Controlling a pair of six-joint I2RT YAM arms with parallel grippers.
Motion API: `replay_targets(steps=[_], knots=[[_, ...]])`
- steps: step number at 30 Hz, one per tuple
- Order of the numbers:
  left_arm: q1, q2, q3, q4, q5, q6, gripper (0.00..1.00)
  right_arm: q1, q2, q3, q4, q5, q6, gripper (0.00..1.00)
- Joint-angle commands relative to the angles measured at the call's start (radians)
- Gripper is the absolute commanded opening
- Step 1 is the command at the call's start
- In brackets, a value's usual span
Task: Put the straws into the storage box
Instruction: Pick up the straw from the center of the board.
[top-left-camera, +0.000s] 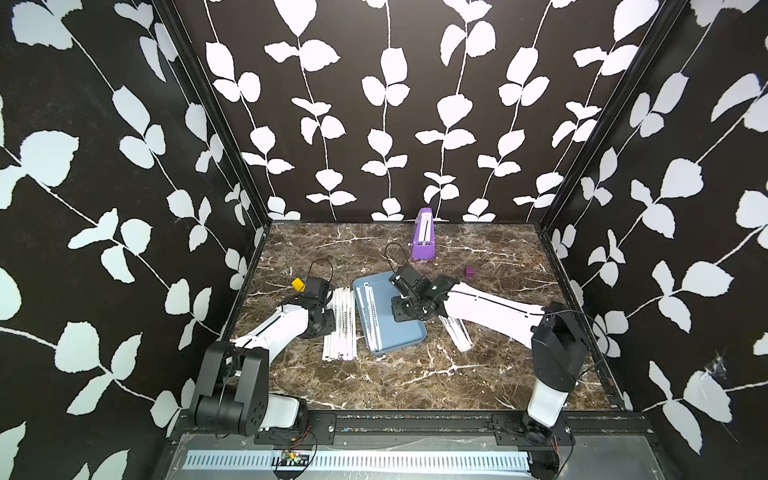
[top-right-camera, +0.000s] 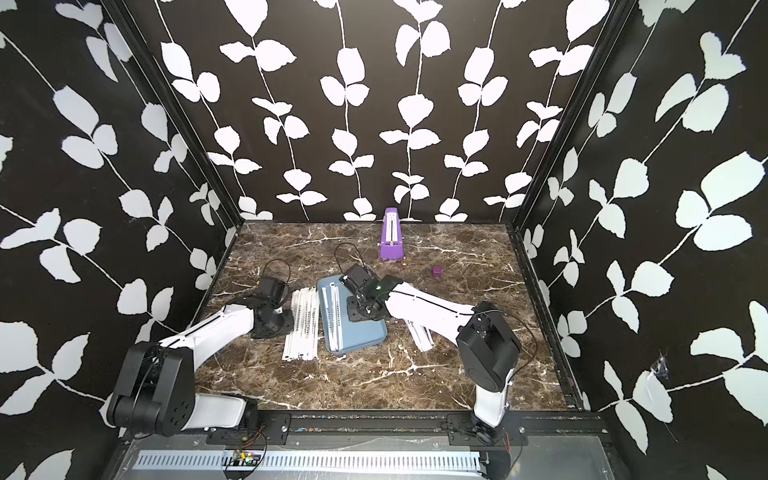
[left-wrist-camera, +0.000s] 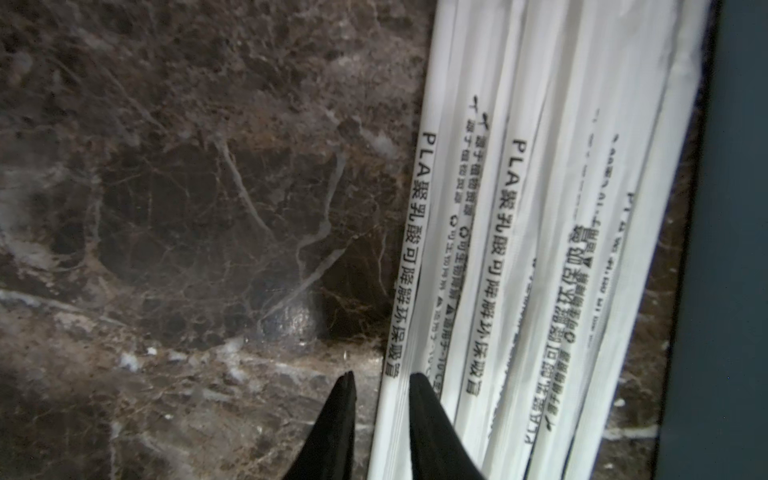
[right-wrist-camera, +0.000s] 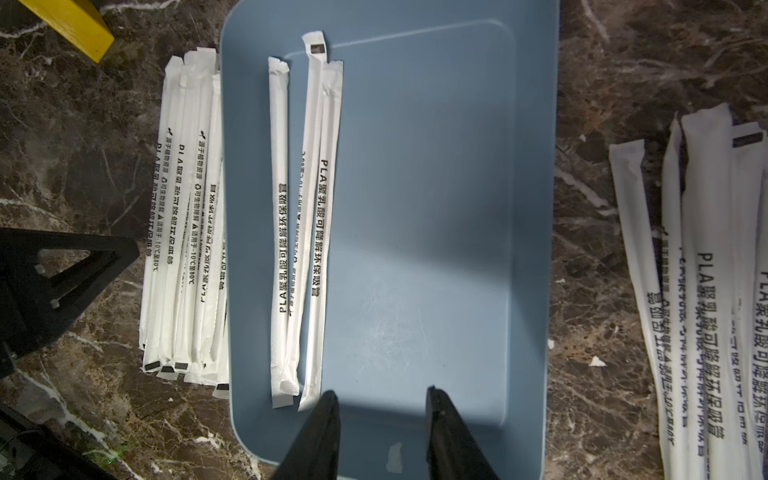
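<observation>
The storage box (top-left-camera: 401, 334) is a shallow light-blue tray mid-table, seen in both top views and in the right wrist view (right-wrist-camera: 415, 208). Three white wrapped straws (right-wrist-camera: 307, 228) lie in its left half. A pile of straws (top-left-camera: 343, 328) lies on the marble against the box's left side, and a smaller pile (top-left-camera: 457, 332) lies to its right. My left gripper (left-wrist-camera: 384, 376) is down at the left pile's outer edge. Its jaws straddle the outermost straw (left-wrist-camera: 409, 249), with a sliver of marble between one finger and the wrapper. My right gripper (right-wrist-camera: 380, 392) hangs open over the box's near end, with nothing between its fingers.
A tall purple wedge (top-left-camera: 423, 235) stands at the back, with a small purple cube (top-left-camera: 470, 272) to its right. A yellow block (top-left-camera: 298, 284) sits behind the left wrist. The right forearm lies over part of the right pile. Bare marble fills the front of the table.
</observation>
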Motion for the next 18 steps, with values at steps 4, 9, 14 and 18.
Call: replay_targets(steps=[4, 9, 14, 18], knots=[[0.002, 0.052, 0.007, 0.039, 0.002, 0.020, 0.26, -0.006, -0.001, -0.010, 0.024, -0.013, -0.005, 0.36], [0.003, 0.110, 0.001, 0.061, -0.001, 0.017, 0.21, -0.005, -0.002, -0.018, 0.033, -0.013, 0.001, 0.36], [0.003, 0.123, 0.001, 0.042, -0.023, -0.002, 0.12, -0.005, -0.004, -0.017, 0.038, -0.013, 0.004, 0.36], [0.003, 0.091, 0.010, 0.008, -0.048, -0.003, 0.07, -0.006, -0.001, -0.009, 0.040, -0.013, 0.003, 0.36]])
